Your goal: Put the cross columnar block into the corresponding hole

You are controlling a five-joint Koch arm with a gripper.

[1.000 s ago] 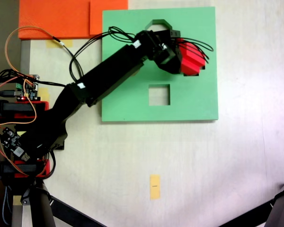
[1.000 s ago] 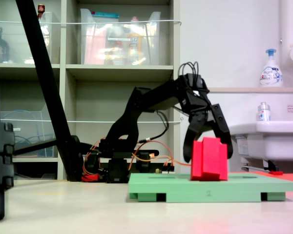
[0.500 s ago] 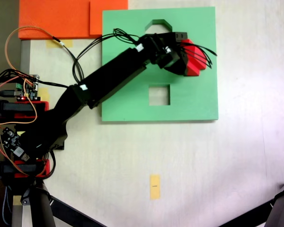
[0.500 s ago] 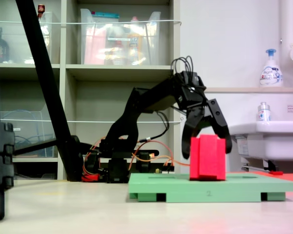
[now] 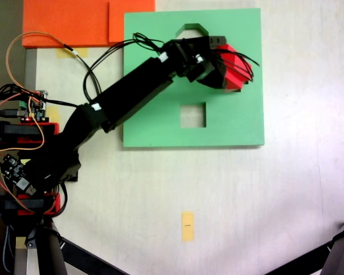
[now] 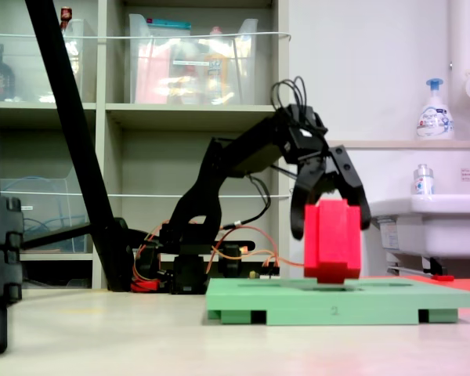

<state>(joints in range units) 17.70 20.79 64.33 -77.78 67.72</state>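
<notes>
Half a second back the cross columnar block [image 6: 332,240] stood with its base on the green foam board [image 6: 392,298]; now, in the side-on fixed view, it hangs just clear of the board's top, a thin gap showing beneath it, and the wrist has risen with it. From the left of the top-down fixed view, the arm [image 5: 126,94] starts at its base among orange and black wires at the table's left edge and reaches diagonally up and to the right across the board [image 5: 235,123], ending near the board's upper right. From the side, the upper links slope up from the base, and the wrist bends down so the gripper [image 6: 330,227] points at the board. Its two black jaws are spread about the block's width, one on each side of the upper part of the block, which hangs clamped between them. The block is bright red, upright, its stepped profile showing as vertical faces side by side. In the top-down view the block [image 5: 234,70] shows right of the wrist, over the area where the corresponding hole would lie; the hole itself is hidden beneath gripper and block.
</notes>
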